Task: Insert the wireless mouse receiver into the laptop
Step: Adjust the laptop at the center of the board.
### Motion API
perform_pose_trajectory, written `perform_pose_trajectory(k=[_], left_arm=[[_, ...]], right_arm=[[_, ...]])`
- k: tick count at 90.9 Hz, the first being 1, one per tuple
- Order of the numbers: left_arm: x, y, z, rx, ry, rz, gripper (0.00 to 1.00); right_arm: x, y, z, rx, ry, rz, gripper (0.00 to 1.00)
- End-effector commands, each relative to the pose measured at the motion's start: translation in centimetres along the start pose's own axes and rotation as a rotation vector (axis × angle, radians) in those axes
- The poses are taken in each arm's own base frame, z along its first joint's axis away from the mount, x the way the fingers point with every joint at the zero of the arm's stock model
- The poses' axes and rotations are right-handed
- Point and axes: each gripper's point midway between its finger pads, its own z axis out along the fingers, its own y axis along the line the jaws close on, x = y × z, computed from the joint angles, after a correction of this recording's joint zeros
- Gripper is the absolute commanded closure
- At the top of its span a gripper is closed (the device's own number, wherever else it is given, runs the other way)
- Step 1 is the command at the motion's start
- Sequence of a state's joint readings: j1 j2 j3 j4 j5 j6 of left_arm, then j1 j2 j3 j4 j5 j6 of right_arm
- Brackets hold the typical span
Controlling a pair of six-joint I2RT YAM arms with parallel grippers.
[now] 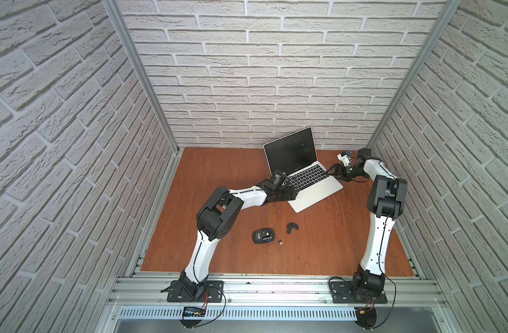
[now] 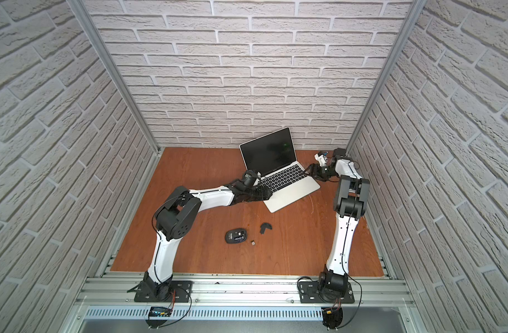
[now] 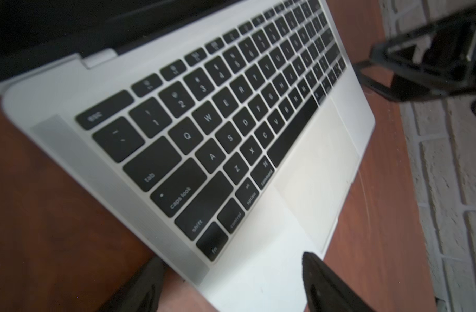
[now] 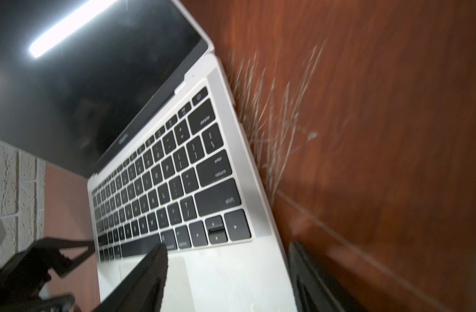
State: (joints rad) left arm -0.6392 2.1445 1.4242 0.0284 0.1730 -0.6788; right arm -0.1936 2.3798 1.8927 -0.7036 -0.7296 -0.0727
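Observation:
The silver laptop stands open at the back of the table, its screen dark. My left gripper is open across the laptop's front left corner, one finger over the palm rest, one off its side. My right gripper is open across the laptop's right edge, one finger over the trackpad and the other beside the edge. The wireless mouse receiver, a tiny dark nub, lies on the table far in front of both grippers.
A black oval mouse lies belly up just left of the receiver. A curved black cover piece rests behind and right of it. Brick-patterned walls enclose the wooden table on three sides.

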Motion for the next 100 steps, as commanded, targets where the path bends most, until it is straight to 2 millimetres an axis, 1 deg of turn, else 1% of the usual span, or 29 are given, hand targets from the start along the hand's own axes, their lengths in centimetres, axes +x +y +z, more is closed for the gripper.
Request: perform_pose_trajectory(k=[1, 3, 6, 13, 16, 22, 25, 30, 38, 52, 61, 65, 72, 77, 80, 83, 87, 92, 97, 100], left_arm=[[2.1, 6.3, 0.2, -0.149, 0.07, -0.005, 0.16], [2.1, 6.9, -0.1, -0.161, 0.071, -0.009, 0.16], [1.7, 7.8, -0.6, -0.173, 0.065, -0.018, 0.16], [1.8, 9.9, -1.6, -0.201, 0.067, -0.035, 0.17], [1.9, 10.6, -2.0, -0.211, 0.069, -0.037, 0.17], [2.1, 12.5, -3.0, -0.236, 0.075, -0.049, 0.17], [2.1, 12.9, -3.5, -0.239, 0.076, -0.049, 0.17], [2.2, 14.3, -4.5, -0.255, 0.074, -0.06, 0.18], [2.2, 16.0, -5.9, -0.272, 0.078, -0.064, 0.18], [1.7, 18.9, -7.5, -0.298, 0.1, -0.063, 0.18], [0.5, 20.6, -8.2, -0.318, 0.102, -0.051, 0.18], [0.0, 21.2, -8.2, -0.319, 0.105, -0.049, 0.18], [-0.8, 22.3, -7.9, -0.311, 0.108, -0.044, 0.18], [-1.3, 22.9, -7.5, -0.303, 0.115, -0.036, 0.19], [-1.9, 23.0, -7.2, -0.292, 0.111, -0.029, 0.19], [-2.3, 23.2, -6.9, -0.28, 0.111, -0.026, 0.19], [-3.3, 23.1, -6.6, -0.255, 0.092, -0.018, 0.19], [-4.0, 23.2, -6.1, -0.239, 0.078, -0.013, 0.19], [-5.1, 23.3, -5.9, -0.238, 0.059, -0.001, 0.18], [-5.9, 23.3, -6.0, -0.243, 0.041, 0.002, 0.18]], right_arm=[[9.6, 6.6, 5.2, -0.077, 0.297, 0.141, 0.28], [10.5, 7.0, 5.6, -0.063, 0.314, 0.144, 0.29], [10.9, 7.7, 5.7, -0.047, 0.316, 0.135, 0.3], [13.8, 9.1, 7.1, 0.001, 0.37, 0.12, 0.31], [14.5, 9.8, 7.3, 0.013, 0.381, 0.113, 0.32], [16.8, 11.3, 8.3, 0.027, 0.415, 0.097, 0.34], [17.9, 12.0, 8.7, 0.032, 0.434, 0.084, 0.34], [19.6, 13.0, 9.3, 0.049, 0.454, 0.068, 0.35], [22.2, 14.8, 10.3, 0.058, 0.483, 0.044, 0.36], [27.1, 19.2, 12.5, 0.081, 0.554, -0.057, 0.36], [29.9, 22.2, 13.8, 0.077, 0.593, -0.13, 0.36], [30.9, 23.6, 14.5, 0.074, 0.602, -0.165, 0.36], [32.1, 25.7, 15.5, 0.068, 0.614, -0.218, 0.36], [32.4, 27.0, 16.3, 0.061, 0.61, -0.256, 0.36], [32.4, 27.6, 16.7, 0.07, 0.601, -0.276, 0.36], [32.2, 28.0, 17.0, 0.076, 0.588, -0.295, 0.36], [31.8, 28.7, 17.1, 0.077, 0.568, -0.325, 0.35], [31.0, 29.7, 16.9, 0.078, 0.531, -0.359, 0.33], [29.9, 30.5, 16.2, 0.081, 0.479, -0.397, 0.3], [29.0, 30.7, 15.6, 0.099, 0.445, -0.417, 0.29]])
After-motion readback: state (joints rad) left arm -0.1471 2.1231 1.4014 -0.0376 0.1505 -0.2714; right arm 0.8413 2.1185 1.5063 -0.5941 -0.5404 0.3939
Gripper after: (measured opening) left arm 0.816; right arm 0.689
